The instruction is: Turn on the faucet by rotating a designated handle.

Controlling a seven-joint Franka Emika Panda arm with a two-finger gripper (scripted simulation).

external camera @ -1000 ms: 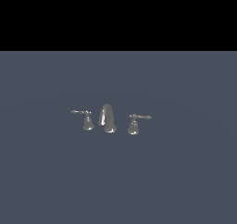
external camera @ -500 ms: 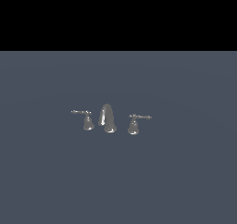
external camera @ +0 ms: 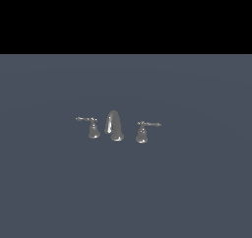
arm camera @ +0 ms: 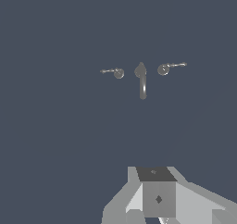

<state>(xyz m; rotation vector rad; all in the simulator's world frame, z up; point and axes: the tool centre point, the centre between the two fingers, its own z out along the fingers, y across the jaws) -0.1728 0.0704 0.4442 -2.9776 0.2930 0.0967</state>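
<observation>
1. Step in hand, as I judge it: the approach. The gripper (arm camera: 159, 218) is well apart from the faucet (external camera: 114, 126) and touches nothing. The arm does not show in the exterior view at all.
2. Jaws: only the grey and white body of the hand and one finger with its dark tip show at the edge of the wrist view, so I cannot tell whether they are spread or closed. Nothing appears held.
3. Where the target sits: the handle (external camera: 92, 127) lies far ahead of the jaws, on the bare grey floor (external camera: 197, 193), to 1 side of the spout (arm camera: 142, 82), not straight in front of it.
4. Next move, by my reading: travel forward and down toward that handle, line the jaws across its thin lever (arm camera: 107, 71), then push or grip the lever and swing it about the base.
5. Look of the thing: small, chrome-grey, a bell-shaped base with a slim lever pointing away from the spout. A second handle (external camera: 143, 132) mirrors it on the spout's far side; the 2 could be confused. All 3 pieces stand upright, apart from each other.
</observation>
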